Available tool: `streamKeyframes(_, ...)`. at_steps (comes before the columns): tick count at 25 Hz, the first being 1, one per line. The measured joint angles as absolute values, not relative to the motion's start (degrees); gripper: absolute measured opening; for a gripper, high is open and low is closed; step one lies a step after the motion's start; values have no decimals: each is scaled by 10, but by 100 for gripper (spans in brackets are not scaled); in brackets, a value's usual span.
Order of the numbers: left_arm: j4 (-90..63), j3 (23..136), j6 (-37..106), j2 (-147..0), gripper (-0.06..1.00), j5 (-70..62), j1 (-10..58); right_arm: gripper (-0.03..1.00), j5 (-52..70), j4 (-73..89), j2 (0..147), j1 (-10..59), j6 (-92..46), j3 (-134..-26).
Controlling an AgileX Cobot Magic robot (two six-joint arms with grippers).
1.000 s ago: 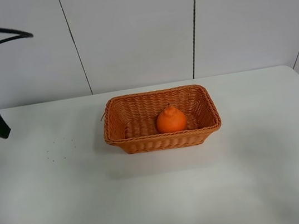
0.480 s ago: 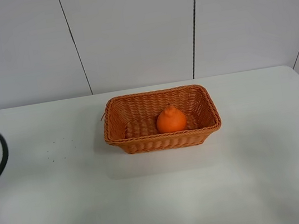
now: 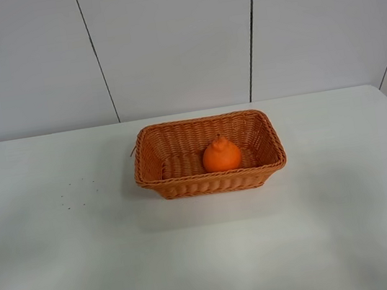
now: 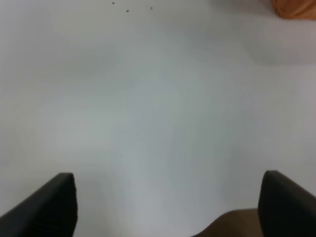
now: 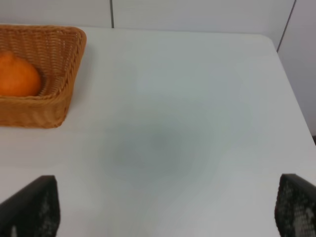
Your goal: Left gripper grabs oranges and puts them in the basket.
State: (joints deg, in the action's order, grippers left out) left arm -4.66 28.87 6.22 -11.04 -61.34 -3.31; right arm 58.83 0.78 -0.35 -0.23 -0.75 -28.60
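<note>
The orange (image 3: 221,155) lies inside the wicker basket (image 3: 152,147) at the middle of the white table. It also shows in the right wrist view (image 5: 17,74), inside the basket (image 5: 69,94). Neither arm shows in the exterior high view. My left gripper (image 4: 168,205) is open and empty over bare table, with only a corner of the basket (image 4: 295,9) in its view. My right gripper (image 5: 168,210) is open and empty, off to the right of the basket.
A few dark specks (image 3: 76,190) lie on the table (image 3: 210,259) left of the basket. The table's right edge (image 5: 291,89) and a white panelled wall (image 3: 177,38) bound the scene.
The left arm has drawn back and down along the left edge and has left the exterior high view. The orange and the basket have not moved.
</note>
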Motion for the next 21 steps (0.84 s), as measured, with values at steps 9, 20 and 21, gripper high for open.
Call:
streamKeyframes(9, -45, 282, 56, -21, 85, -610, -33, 69, 588, 8, -3, -2, -8, -286)
streamKeyframes(20, -44, 282, 52, 3, 85, -610, -33, 69, 588, 8, -3, -2, -8, -286)
streamKeyframes(21, -44, 282, 52, 3, 85, -610, -33, 69, 588, 8, -3, -2, -8, -286)
